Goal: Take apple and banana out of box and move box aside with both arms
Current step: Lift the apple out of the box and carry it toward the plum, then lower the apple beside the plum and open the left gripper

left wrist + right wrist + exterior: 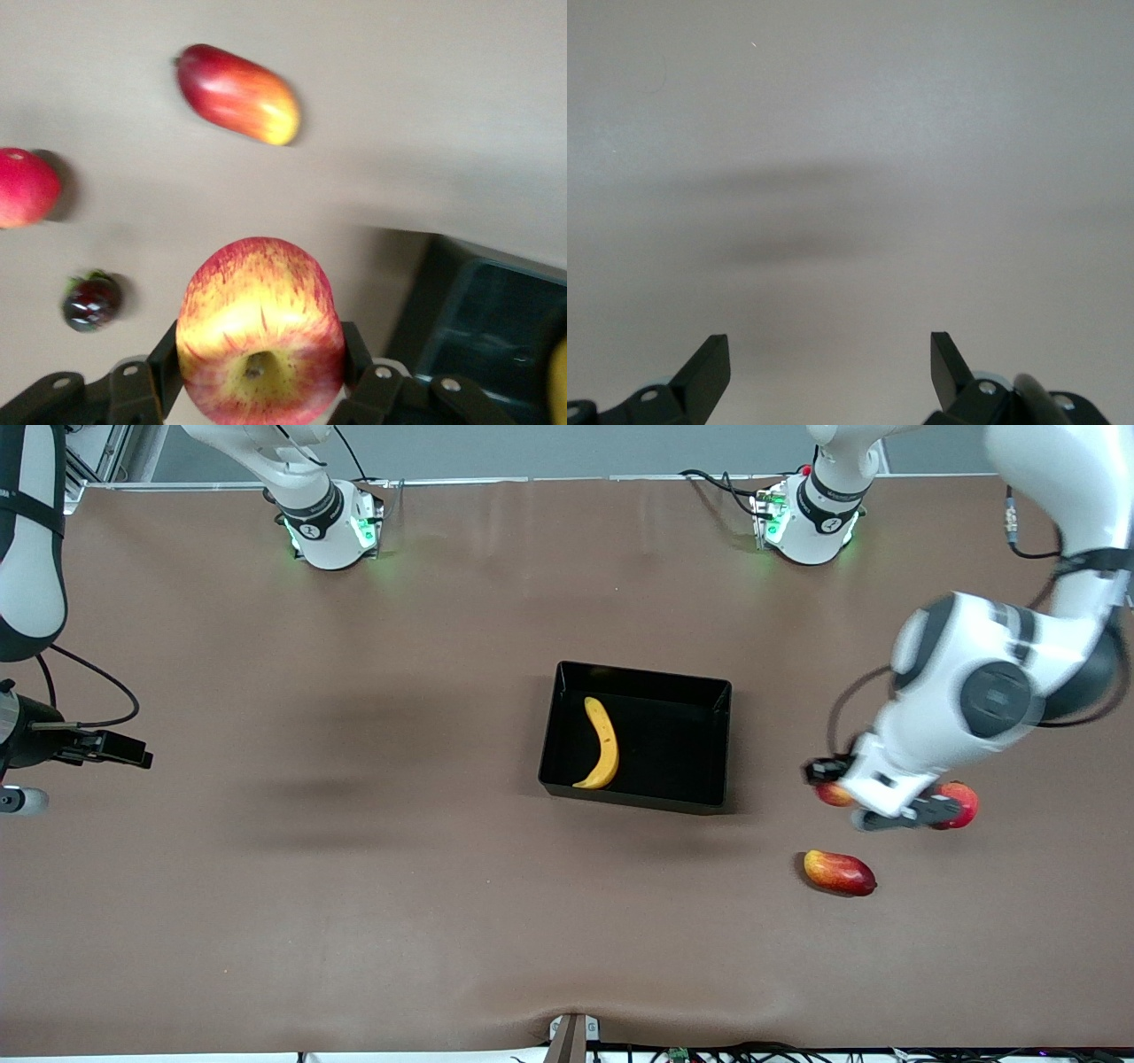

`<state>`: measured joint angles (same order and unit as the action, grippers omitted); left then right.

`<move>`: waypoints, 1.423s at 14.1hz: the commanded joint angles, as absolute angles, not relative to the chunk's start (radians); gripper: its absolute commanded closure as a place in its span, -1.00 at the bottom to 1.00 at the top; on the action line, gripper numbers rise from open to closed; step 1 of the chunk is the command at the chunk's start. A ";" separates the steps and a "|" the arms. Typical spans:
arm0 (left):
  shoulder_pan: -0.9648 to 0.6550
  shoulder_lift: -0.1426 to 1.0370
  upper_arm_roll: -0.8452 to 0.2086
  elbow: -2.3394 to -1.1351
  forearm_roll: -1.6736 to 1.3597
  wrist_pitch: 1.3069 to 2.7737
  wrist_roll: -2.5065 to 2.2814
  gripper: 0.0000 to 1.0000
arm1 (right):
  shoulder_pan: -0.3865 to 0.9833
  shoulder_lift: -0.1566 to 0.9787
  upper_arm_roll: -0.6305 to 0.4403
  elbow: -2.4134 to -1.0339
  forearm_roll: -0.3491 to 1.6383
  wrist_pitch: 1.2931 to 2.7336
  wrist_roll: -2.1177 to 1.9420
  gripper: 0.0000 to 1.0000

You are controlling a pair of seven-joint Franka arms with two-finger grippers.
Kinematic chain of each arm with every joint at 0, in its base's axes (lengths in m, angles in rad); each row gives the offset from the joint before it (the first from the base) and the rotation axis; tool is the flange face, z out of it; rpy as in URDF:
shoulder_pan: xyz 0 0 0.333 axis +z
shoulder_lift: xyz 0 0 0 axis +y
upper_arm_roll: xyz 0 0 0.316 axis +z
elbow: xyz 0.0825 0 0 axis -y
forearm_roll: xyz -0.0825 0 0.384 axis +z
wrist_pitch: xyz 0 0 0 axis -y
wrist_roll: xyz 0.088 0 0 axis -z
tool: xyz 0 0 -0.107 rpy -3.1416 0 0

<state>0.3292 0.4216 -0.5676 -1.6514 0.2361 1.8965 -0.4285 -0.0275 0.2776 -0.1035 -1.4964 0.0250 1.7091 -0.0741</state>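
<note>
The left hand (pixel 257 390) grips the apple (pixel 259 332) over the counter (pixel 354 868) beside the box (pixel 722 731), apparently to set it down outside; the banana (pixel 604 744) lies inside, and the right hand (pixel 830 372) waits wide open, empty

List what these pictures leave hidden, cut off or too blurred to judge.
- Apple: held in the left gripper; its lower part is cut off by the left wrist view's edge, and in the front view the arm covers most of it.
- Small dark fruit: blurred in the left wrist view; kind unclear.
- Box: cut off there.
- Right gripper: open; only its fingers show in the right wrist view.
</note>
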 commanded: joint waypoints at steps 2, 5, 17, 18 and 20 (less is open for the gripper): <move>0.405 0.465 -0.583 -1.676 0.342 1.910 -0.382 1.00 | -0.009 0.296 -0.106 -1.470 0.038 1.706 -0.083 -1.00; 0.475 0.459 -0.583 -1.829 0.365 2.058 -0.380 1.00 | -0.005 0.296 -0.106 -1.470 0.038 1.706 -0.083 -1.00; 0.560 0.538 -0.583 -1.971 0.462 2.332 -0.382 1.00 | 0.009 0.298 -0.104 -1.470 0.041 1.704 -0.083 -1.00; 0.558 0.552 -0.583 -1.961 0.462 2.333 -0.382 1.00 | 0.009 0.298 -0.104 -1.468 0.041 1.704 -0.083 -1.00; 0.552 0.578 -0.583 -1.948 0.463 2.335 -0.382 0.60 | 0.011 0.298 -0.104 -1.468 0.041 1.704 -0.083 -1.00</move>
<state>0.5497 0.5501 -0.5729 -1.9716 0.4376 2.3276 -0.3781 0.0085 0.2834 -0.1022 -1.4945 0.0250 1.7127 -0.0741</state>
